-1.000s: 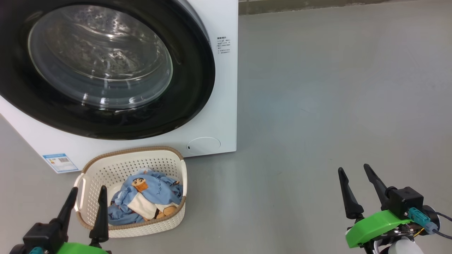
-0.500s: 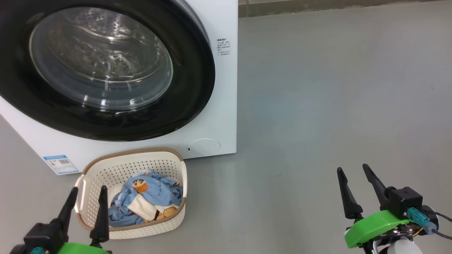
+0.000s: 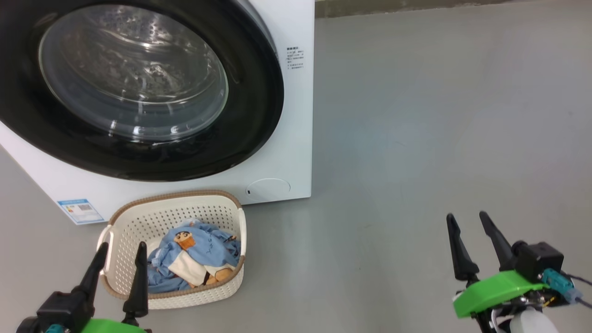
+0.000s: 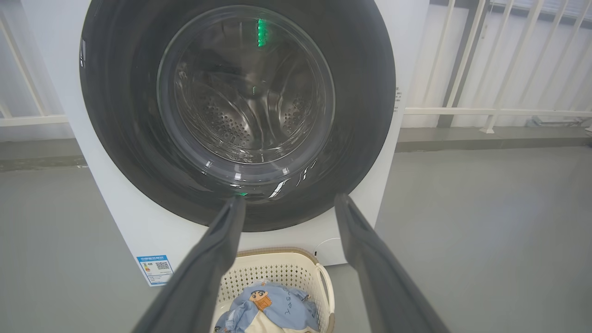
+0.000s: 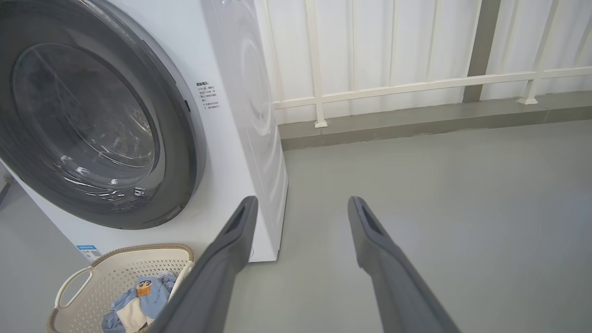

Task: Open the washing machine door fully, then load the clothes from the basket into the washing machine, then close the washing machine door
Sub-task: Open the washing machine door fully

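The basket [image 3: 175, 196] of clothes [image 3: 194, 252] sits at 6 o'clock below the shut door [image 3: 259, 115], likely for short reaches; left gripper [image 3: 122, 245] and right gripper [image 3: 466, 215] hang released, empty.

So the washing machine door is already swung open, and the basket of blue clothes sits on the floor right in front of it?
Not quite. The washing machine door is shut, its black ring flat against the washing machine; the left wrist view shows it. The rest holds: the basket of blue clothes sits on the floor right in front of it.
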Available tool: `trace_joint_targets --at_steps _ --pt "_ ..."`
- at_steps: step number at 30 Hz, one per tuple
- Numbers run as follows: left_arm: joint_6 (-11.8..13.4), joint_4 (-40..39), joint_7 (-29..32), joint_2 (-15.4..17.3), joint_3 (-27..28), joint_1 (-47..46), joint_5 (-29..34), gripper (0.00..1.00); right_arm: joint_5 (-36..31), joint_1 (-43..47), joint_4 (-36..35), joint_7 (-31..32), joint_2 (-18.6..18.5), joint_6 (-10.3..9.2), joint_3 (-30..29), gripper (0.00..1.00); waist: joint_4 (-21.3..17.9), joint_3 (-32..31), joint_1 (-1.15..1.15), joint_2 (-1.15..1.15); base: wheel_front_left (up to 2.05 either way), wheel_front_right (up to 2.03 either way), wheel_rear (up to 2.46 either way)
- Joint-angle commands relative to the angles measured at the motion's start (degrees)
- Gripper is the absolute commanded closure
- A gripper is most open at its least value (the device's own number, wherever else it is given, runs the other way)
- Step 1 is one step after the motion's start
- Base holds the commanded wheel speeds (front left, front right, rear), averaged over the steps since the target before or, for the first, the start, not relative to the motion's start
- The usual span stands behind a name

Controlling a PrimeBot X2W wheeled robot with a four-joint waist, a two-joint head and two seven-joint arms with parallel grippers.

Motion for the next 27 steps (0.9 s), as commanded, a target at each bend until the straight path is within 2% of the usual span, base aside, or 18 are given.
trace_joint_targets --at_steps 1,11,17,22,27 --pt "-0.1 -1.9 -0.4 0.6 1.5 -0.3 0.5 0.0 0.9 -3.4 -1.2 -0.7 0.1 -0.06 1.2 0.0 0.2 0.4 0.0 0.0 0.0 0.0 0.0" --pt "-0.1 -2.5 -0.4 0.6 1.1 -1.1 0.0 0.0 4.9 -10.0 -2.2 -0.7 -3.4 -0.06 2.6 0.0 0.6 3.1 0.0 0.0 0.0 0.0 0.0" --pt "-0.1 -1.5 -0.4 0.6 0.3 -1.8 0.3 0.0 10.5 -15.1 -2.3 -0.7 -4.5 -0.06 3.3 0.0 0.9 5.0 0.0 0.0 0.0 0.0 0.0" --pt "-0.1 -1.1 -0.4 0.6 0.4 -2.1 0.5 0.0 19.0 -18.8 -0.6 -0.7 -3.4 -0.06 2.9 0.0 0.8 5.9 0.0 0.0 0.0 0.0 0.0" --pt "-0.1 -1.0 -0.4 0.6 0.0 -2.5 0.6 0.0 33.0 -21.6 3.0 -0.7 -1.5 -0.06 1.8 0.0 0.8 6.7 0.0 0.0 0.0 0.0 0.0"
